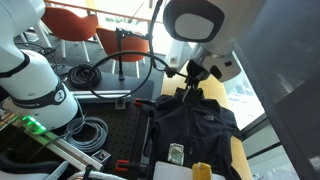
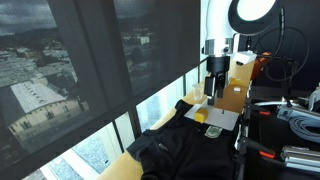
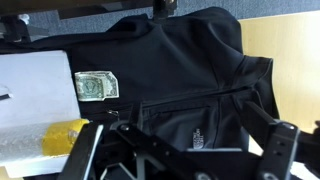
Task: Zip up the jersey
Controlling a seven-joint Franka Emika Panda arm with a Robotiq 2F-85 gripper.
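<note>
- The jersey lies spread flat on the light table by the window. Nothing that we can see pins it down.
- The gripper hangs high above the jersey, jaws spread wide, nothing between them.
- The zipper line reads as a faint seam across the dark cloth. We can make out the pull: light on black, but small.
- Risk one: we close on plain fabric beside the tab, because the target is small.
- Risk two: the cloth is soft and loose, so a pull along the seam may drag or bunch the whole garment instead of running the slider.
- Risk three: a banknote and a yellow block sit at the jersey's edge by a white sheet. Sliding fabric could sweep them off.
- Risk four: if we come down too deep, the fingers jam into the table through the cloth or snag a fold.
</note>
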